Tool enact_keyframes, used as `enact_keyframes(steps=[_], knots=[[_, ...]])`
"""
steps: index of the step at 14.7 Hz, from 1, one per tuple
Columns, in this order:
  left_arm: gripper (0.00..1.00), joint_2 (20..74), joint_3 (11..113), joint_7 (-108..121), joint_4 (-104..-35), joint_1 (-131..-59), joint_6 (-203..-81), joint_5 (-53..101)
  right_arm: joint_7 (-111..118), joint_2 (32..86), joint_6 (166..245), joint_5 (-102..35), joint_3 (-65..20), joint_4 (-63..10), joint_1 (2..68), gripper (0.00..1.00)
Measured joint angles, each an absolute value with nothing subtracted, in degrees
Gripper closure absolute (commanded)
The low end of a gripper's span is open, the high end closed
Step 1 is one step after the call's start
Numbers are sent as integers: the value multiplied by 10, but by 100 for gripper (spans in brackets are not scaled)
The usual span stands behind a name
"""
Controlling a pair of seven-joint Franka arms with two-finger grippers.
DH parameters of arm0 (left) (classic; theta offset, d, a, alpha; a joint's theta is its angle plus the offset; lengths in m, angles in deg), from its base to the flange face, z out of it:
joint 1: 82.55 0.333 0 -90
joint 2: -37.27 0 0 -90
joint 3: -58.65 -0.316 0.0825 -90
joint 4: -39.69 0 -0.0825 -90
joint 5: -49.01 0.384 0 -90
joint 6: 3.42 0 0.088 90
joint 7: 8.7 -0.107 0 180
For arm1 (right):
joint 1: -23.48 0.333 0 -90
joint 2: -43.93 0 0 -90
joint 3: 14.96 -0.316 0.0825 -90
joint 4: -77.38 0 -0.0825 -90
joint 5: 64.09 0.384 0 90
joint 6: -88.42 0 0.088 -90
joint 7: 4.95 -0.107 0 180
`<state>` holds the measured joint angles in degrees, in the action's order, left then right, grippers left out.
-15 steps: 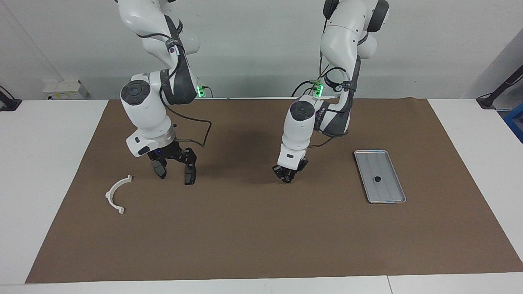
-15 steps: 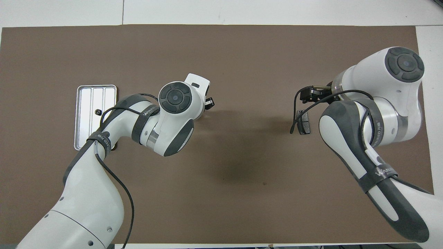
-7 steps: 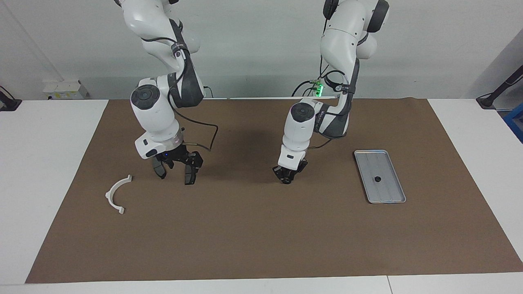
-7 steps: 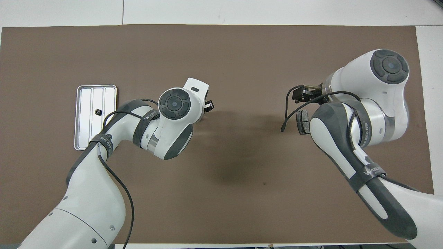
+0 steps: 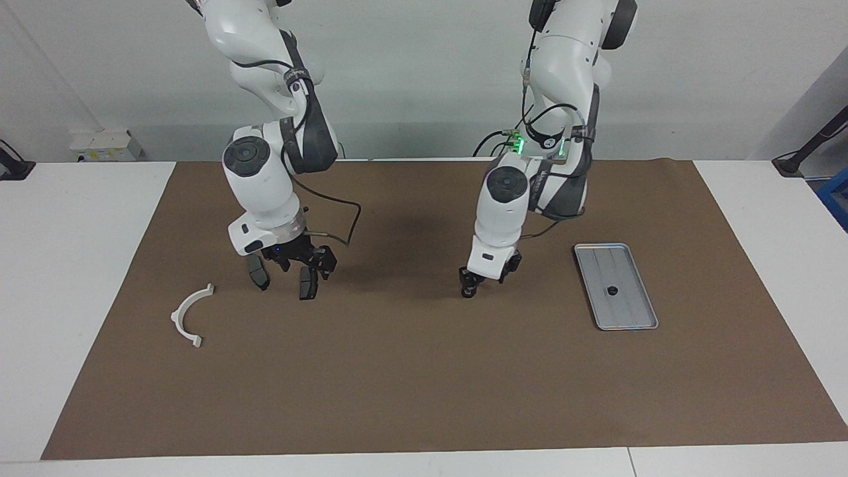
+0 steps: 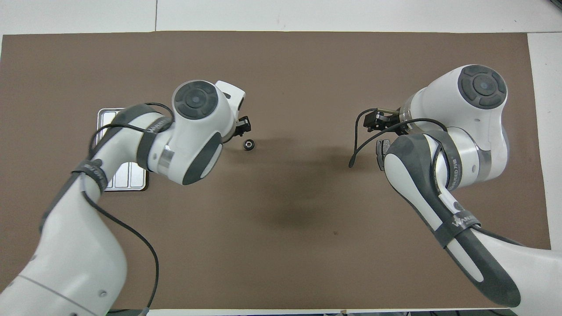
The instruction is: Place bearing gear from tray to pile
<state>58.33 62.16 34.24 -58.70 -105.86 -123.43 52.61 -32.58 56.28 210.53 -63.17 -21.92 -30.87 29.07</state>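
Observation:
A small dark bearing gear (image 5: 468,291) lies free on the brown mat mid-table; it also shows in the overhead view (image 6: 249,144). My left gripper (image 5: 489,277) hangs just above and beside it, open and empty, and shows in the overhead view (image 6: 243,127) too. The silver tray (image 5: 626,318) lies toward the left arm's end and holds one small black part (image 5: 611,290). The pile lies toward the right arm's end: a white half-ring bracket (image 5: 189,315) and two dark brake-pad pieces (image 5: 257,278) (image 5: 306,287). My right gripper (image 5: 295,262) hovers over the pads.
The brown mat (image 5: 424,384) covers most of the white table. In the overhead view my left arm covers most of the tray (image 6: 105,115), and my right arm hides the bracket and all but one pad (image 6: 384,148).
My left gripper has risen and moved toward the tray, leaving the bearing gear on the mat. My right arm has drifted toward the table's middle over the pads.

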Motion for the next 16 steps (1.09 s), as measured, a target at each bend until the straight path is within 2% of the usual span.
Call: enact_keyframes(steps=[4,7,9,12,16], knots=[[0,487,615,162,-585,-934,-1149,517,-406,570,2113,-634,-220,-307,350,0],[1,483,614,38,-598,-839,-1162,516,-489,586,2129,-640,-220,-289,406,0],[2,485,613,-8,-627,-794,-1215,515,-531,602,2129,-640,-220,-265,431,0],[2,491,619,-17,-682,-785,-1287,514,-590,642,2113,-648,-220,-208,465,0],[5,516,627,-13,-722,-792,-1345,514,-697,746,2059,-711,-219,-81,531,0]])
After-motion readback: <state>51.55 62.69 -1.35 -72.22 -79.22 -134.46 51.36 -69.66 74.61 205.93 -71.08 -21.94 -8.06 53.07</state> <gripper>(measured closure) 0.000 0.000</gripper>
